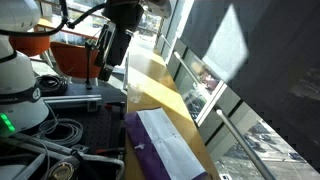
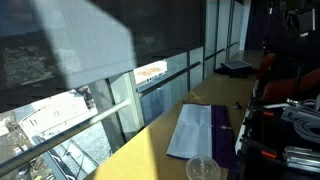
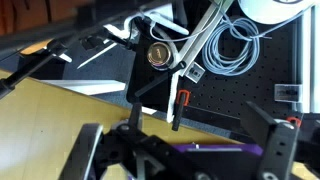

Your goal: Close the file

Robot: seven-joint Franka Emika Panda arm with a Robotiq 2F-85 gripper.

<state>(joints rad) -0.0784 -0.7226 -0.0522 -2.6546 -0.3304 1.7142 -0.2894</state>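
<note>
Open file [image 1: 160,143] cut off below; tool [image 3: 182,158] partly hides its purple edge

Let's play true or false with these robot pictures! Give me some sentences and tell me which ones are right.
1. The file lies open on the table, with white paper showing. True.
2. The gripper is holding the file. False: in the wrist view its fingers are spread apart with nothing between them, and it hangs above the table.
3. A clear cup stands near the file. True.
4. The file's cover is red. False: it is purple.
5. The table stands beside big windows. True.
</note>
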